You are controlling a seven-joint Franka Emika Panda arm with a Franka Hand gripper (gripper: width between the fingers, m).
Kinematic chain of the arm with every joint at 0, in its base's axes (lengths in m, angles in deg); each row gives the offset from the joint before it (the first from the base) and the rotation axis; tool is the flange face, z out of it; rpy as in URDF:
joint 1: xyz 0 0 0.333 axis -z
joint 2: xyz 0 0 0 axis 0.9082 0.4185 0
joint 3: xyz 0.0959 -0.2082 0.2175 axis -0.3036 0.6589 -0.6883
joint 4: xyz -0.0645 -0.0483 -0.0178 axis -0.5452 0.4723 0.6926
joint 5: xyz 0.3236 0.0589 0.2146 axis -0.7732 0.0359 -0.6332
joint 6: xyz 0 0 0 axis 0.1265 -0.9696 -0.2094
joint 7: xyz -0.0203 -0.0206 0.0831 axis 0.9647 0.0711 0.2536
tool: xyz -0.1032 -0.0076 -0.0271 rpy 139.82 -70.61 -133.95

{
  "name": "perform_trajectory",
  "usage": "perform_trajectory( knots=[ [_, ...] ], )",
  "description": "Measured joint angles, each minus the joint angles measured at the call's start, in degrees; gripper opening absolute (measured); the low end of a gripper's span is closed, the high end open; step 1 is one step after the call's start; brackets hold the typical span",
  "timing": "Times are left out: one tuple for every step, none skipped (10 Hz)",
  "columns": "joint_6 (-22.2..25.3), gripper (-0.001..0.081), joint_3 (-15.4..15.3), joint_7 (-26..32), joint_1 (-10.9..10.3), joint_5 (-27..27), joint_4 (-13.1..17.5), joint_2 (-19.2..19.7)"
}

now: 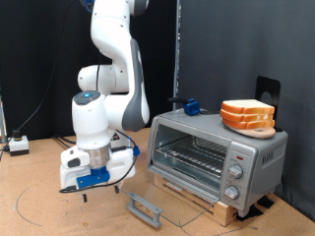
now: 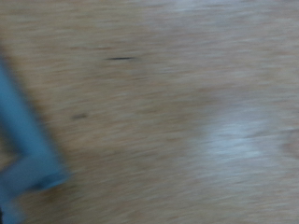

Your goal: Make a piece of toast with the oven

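The oven is a silver-grey toaster oven at the exterior view's right, on a wooden board, with its wire rack showing and round knobs at its right. A pile of bread slices lies on its roof. No single piece of toast shows apart from that pile. My gripper hangs low over the wooden table at the exterior view's left, well away from the oven, with nothing visible between its fingers. The wrist view is blurred and shows only bare wood and a blue shape at one edge.
The grey bar-shaped piece in front of the oven is the handle of its open glass door. A blue object sits at the oven's back left corner. A black stand rises behind the bread. A cable and a small box lie at far left.
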Motion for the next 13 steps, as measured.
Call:
perform_trajectory(
  knots=[
    [6.55, 0.0809, -0.1, 4.02, 0.51, -3.56, 0.91, -2.15],
    [12.92, 0.0809, 0.02, 6.53, 1.01, -5.44, 1.88, -4.09],
    [18.31, 0.0809, 0.27, 8.26, 1.4, -6.22, 2.71, -5.84],
    [22.53, 0.0809, 0.64, 9.4, 1.59, -6.38, 3.39, -7.62],
    [25.52, 0.0809, 0.95, 9.82, 1.65, -6.38, 3.82, -9.47],
    [28.01, 0.0809, 1.14, 10.01, 1.7, -6.38, 4.08, -11.4],
    [29.47, 0.0809, 1.28, 10.01, 1.77, -6.38, 4.17, -13.25],
    [30.51, 0.0809, 1.38, 9.83, 1.81, -6.24, 4.17, -15.2],
    [30.8, 0.0809, 1.39, 9.01, 1.83, -6.03, 4.11, -17.13],
    [30.22, 0.0809, 1.2, 6.58, 1.85, -4.61, 3.83, -19.15],
    [28.7, 0.0809, 0.61, 3.64, 1.87, -2.83, 2.05, -22.02],
    [29.31, 0.0809, 0.74, 4.22, 1.86, -3.11, 2.12, -21.76],
    [30.18, 0.0809, 0.93, 8.72, 1.33, -7.15, 2.14, -21.9]
  ],
)
